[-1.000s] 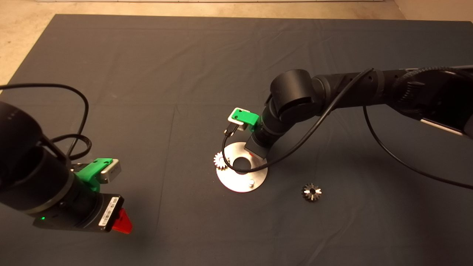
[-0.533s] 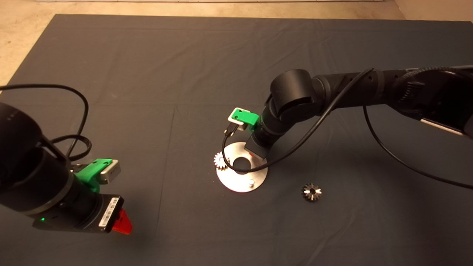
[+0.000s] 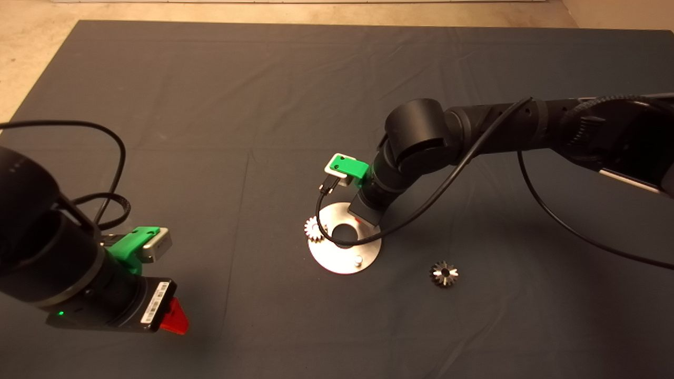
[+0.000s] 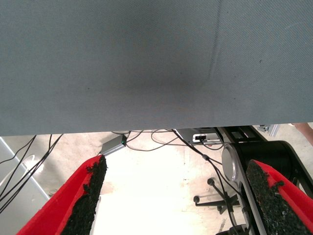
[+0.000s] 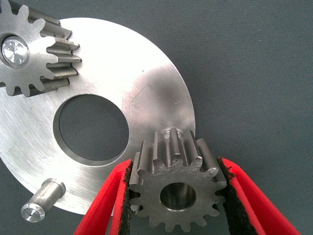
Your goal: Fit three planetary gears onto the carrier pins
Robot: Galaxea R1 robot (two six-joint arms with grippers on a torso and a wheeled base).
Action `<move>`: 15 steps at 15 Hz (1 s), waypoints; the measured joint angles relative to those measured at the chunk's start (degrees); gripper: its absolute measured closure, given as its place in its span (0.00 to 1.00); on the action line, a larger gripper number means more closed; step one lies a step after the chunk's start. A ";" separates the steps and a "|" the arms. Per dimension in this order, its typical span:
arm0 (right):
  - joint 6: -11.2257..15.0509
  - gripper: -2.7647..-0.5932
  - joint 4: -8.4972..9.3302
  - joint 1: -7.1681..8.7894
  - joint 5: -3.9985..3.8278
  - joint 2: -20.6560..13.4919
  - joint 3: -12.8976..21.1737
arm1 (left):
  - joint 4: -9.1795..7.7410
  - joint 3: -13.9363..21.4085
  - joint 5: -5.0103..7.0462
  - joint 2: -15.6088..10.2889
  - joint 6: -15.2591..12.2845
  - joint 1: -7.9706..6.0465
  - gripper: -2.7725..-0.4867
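A: Starting at the left, what is the left end effector (image 3: 174, 315) doing?

B: It waits raised at the left edge of the dark mat (image 3: 210, 105), its red fingers (image 4: 88, 196) spread apart with nothing between them.

A: And mid-tabletop?

B: The silver carrier plate (image 3: 337, 263). One planetary gear (image 3: 315, 229) already sits on its pin at the plate's left rim. A bare carrier pin (image 3: 358, 259) stands at the near rim.

A: Has anything shifted in the last second?

B: Nothing I can detect. The right end effector (image 5: 177, 196) hangs where it was over the plate's right side, clamped on a second gear (image 5: 173, 188). In the wrist view that gear sits tilted, with the third pin's tip (image 5: 169, 132) peeking just past its teeth, so its bore isn't on the pin yet.

A: So it has stalled on alignment?

B: I'd judge so; it needs to centre the bore before lowering.

A: Further right?

B: The last gear (image 3: 444, 273) lies loose on the mat, well apart from the plate.
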 joint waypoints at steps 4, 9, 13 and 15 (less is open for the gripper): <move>0.25 0.78 0.00 -0.02 0.30 -0.02 0.00 | -0.02 0.00 0.00 0.00 -0.02 -0.01 0.32; 0.39 0.78 -0.02 0.11 0.36 -0.27 0.00 | -0.09 0.02 0.00 0.00 -0.02 0.00 0.32; 0.38 0.78 -0.05 0.28 0.52 -0.78 -0.02 | -0.11 0.09 -0.02 -0.01 -0.05 -0.02 0.32; 0.38 0.78 -0.05 0.26 0.51 -0.76 -0.05 | -0.13 0.13 0.00 -0.01 -0.05 -0.02 0.32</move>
